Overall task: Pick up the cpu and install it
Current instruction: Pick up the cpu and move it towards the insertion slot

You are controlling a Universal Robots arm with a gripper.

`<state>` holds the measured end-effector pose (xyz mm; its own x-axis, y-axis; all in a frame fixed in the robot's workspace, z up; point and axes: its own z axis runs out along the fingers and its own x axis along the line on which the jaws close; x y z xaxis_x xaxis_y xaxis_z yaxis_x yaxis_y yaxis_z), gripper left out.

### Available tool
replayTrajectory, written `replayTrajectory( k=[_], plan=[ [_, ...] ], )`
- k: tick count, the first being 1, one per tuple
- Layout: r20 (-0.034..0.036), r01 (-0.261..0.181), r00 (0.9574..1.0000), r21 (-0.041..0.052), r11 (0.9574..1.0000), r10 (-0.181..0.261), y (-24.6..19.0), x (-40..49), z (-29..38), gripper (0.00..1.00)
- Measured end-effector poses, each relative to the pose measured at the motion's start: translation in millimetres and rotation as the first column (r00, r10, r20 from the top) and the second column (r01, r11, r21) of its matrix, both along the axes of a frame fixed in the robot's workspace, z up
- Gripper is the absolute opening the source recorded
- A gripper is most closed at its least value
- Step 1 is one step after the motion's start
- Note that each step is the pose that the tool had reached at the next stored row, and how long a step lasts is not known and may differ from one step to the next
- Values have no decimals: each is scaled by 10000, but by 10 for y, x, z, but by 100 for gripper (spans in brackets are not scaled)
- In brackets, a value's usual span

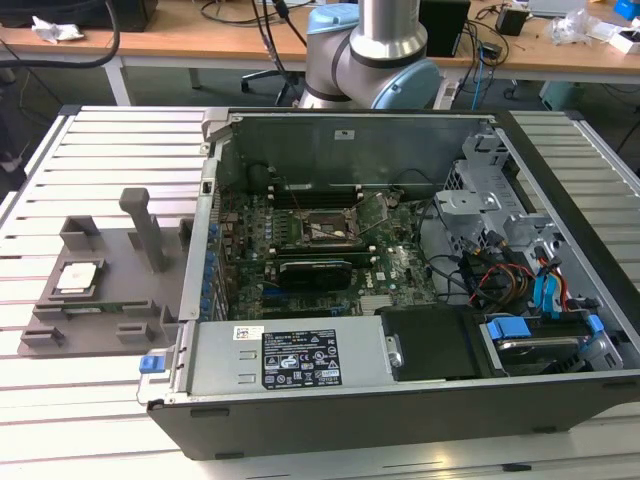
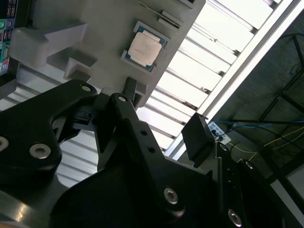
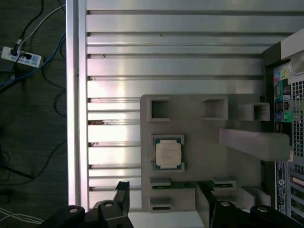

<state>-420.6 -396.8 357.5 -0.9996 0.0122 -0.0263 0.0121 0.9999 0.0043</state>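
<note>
The black metal gripper (image 3: 162, 186), its fingers spread and holding nothing, hangs over the grey plastic fixture plate (image 3: 204, 161). The small square silvery-grey cpu (image 3: 168, 153) lies seated there, untouched. Picking and installing both remain, I judge.

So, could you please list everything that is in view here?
cpu: one, silvery-grey, seated on the fixture, at the exterior view's left.
fixture: one, grey, on the table beside the case.
case: one, dark grey, open, mid-table.
motherboard: one, green, inside the case.
socket: one, black, on the motherboard.
table: one, pale slatted metal, under the fixture and the case.
desk: one, wooden, behind the table.
arm: one, silver and blue, at the case's far side.
gripper: one, black, open, above the fixture near the cpu.
</note>
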Motion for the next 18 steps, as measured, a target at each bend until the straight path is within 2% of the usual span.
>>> replayTrajectory(
  k=[6, 8, 9, 18],
  plan=[
    [0, 0, 10000, -4, 10000, 0, 0, 0, -81, 66],
    [-1, -37, 10000, -88, 10000, 37, 0, 2, -108, 66],
    [-1, -50, 10000, -102, 9999, 50, 0, 3, -117, 66],
    [-1, -105, 9999, -110, 9999, 105, 0, 3, -171, 66]
  ],
)
